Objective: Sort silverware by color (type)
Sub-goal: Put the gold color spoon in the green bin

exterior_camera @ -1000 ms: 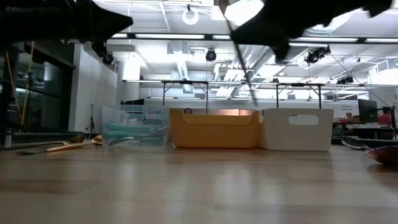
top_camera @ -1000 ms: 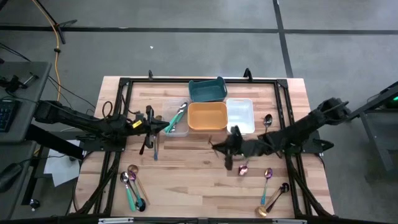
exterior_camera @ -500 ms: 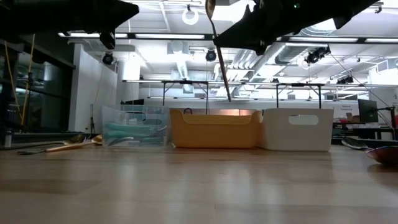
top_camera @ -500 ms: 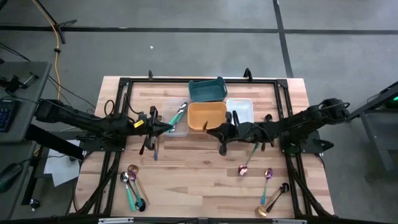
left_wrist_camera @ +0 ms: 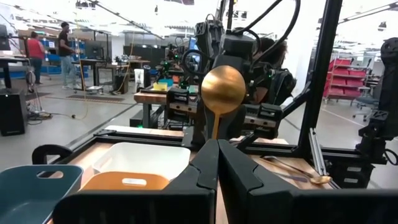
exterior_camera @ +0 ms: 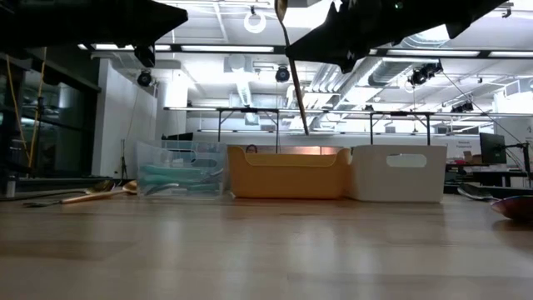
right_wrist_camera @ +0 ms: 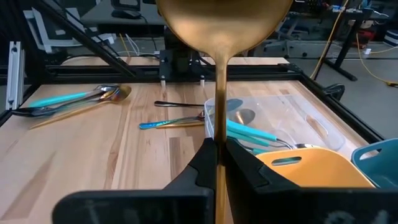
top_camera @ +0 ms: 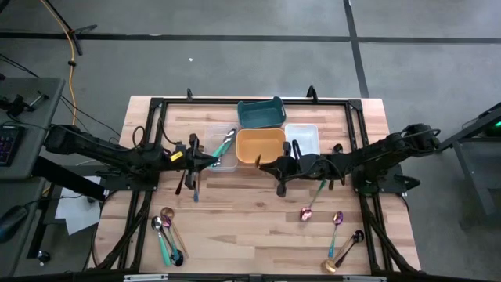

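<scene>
Right wrist view: gold spoon held over the orange tray

Right jaws (right_wrist_camera: pixel 217 152) clamped on a shiny gold metal spoon (right_wrist_camera: pixel 221 25), bowl upward, orange plastic tray (top_camera: pixel 261 146) just beneath. Left jaws (left_wrist_camera: pixel 217 163) closed, empty, beside the clear plastic tray (top_camera: pixel 222 155) holding teal-handled pieces. Judged part done: loose spoons (top_camera: pixel 167 233) remain across the wooden counter (top_camera: pixel 235 219).

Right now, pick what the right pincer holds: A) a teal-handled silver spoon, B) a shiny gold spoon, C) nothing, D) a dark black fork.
B: the right pincer is shut on the thin handle of a shiny gold spoon, whose round bowl stands up above its dark fingers in the right wrist view.
</scene>
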`<state>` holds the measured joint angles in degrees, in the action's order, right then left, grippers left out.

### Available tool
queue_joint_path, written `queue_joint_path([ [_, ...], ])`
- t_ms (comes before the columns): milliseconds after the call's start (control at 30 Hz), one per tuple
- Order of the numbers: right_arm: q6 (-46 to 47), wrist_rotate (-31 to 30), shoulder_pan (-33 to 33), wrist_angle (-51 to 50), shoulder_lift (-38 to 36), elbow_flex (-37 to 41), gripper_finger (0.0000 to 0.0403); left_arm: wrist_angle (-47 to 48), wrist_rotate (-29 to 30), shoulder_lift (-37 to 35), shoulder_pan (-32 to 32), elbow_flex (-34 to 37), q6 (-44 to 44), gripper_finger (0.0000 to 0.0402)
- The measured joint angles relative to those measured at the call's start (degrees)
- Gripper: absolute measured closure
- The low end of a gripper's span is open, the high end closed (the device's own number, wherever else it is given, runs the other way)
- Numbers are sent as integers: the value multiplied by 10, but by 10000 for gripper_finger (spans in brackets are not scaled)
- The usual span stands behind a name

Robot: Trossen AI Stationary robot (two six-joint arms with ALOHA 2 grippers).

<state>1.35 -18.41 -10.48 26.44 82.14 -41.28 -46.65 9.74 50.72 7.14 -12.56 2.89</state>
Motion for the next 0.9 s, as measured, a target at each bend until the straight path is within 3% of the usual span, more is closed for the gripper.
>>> queue_joint_path([
  [133,1,-6,6,10,0,0,398,0,0,0,0,0,0,401],
  [267,-18,-25,60,-19,2,-44,398,0,0,0,0,0,0,402],
  [533,-115,25,196,-275,46,-259,398,1,-3,0,0,0,-3,402],
  [900,-193,78,308,-586,231,-556,398,1,-4,0,0,0,-21,401],
])
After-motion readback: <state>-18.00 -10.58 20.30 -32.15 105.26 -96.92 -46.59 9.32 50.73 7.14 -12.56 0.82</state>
